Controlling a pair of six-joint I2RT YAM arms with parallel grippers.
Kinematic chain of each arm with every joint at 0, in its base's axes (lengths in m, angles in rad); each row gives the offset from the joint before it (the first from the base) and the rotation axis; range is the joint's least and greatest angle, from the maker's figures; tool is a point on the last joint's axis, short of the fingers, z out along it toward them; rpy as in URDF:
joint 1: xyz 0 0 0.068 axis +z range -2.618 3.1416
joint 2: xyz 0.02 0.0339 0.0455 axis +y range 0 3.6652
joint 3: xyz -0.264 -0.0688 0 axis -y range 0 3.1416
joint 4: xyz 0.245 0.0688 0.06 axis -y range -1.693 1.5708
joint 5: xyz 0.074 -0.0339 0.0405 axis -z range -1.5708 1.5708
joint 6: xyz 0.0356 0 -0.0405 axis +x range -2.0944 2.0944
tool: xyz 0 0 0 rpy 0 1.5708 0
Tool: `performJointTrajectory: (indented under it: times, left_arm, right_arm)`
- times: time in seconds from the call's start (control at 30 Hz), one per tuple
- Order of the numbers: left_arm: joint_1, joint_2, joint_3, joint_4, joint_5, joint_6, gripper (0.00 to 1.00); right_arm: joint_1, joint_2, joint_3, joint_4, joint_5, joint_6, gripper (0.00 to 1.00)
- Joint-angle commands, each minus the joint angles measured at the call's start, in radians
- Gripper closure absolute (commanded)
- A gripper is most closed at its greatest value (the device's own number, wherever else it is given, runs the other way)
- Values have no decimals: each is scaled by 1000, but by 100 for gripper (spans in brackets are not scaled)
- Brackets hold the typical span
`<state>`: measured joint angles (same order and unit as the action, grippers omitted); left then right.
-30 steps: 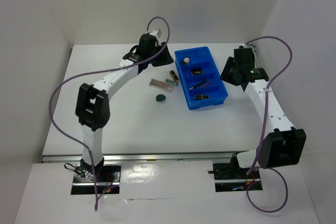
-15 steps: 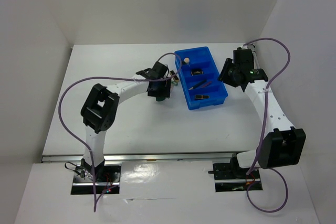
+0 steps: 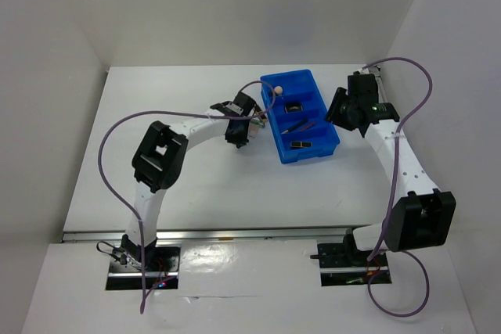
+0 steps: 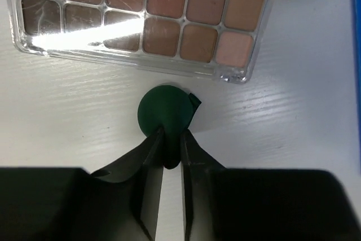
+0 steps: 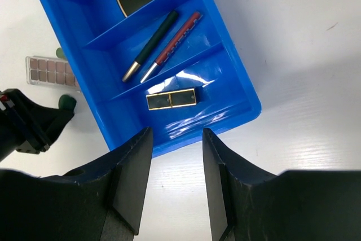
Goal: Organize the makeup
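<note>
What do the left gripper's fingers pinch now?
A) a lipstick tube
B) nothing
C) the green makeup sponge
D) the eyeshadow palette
C: the left gripper clamps the near edge of the green makeup sponge; the palette lies beyond it, outside the fingers.

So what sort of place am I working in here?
Likely a robot lab test cell, not a home: a white table boxed in by plain white walls, two arms bolted to its near edge, and makeup sorted into a blue tray.
</note>
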<state>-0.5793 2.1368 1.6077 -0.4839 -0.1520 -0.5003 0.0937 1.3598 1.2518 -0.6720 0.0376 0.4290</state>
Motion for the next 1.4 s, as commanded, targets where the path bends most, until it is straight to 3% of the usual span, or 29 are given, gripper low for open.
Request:
performJointTrajectory:
  times: [0.0,0.03,0.1,0.13,0.4,0.6,0.8,1.0,1.37]
  left_arm:
    - [-1,48,72,-18,-24,20,72]
    - [-1,48,83,-31,-24,20,85]
    - [-1,22,83,-48,-24,20,99]
    - [-1,-7,107,-64,-15,20,100]
    - [10,-120,283,-108,117,42,100]
    - [32,112,628,-50,281,-23,100]
    - [42,352,814,267,353,-118,97]
    - [52,451,828,517,353,-218,94]
    - [52,529,871,585,325,-268,87]
  right_arm:
    - [-5,-27,-8,31,4,-1,52]
    - [-5,-27,-8,31,4,-1,52]
    - [-5,-27,-8,31,4,-1,52]
    - [-5,-27,-8,31,4,-1,52]
    - [-5,-27,11,31,24,-1,52]
    - [-5,-7,11,40,24,-1,52]
    - [-5,13,20,40,56,-1,52]
    - [-5,34,31,22,91,-10,52]
    - [-14,78,49,11,102,-30,52]
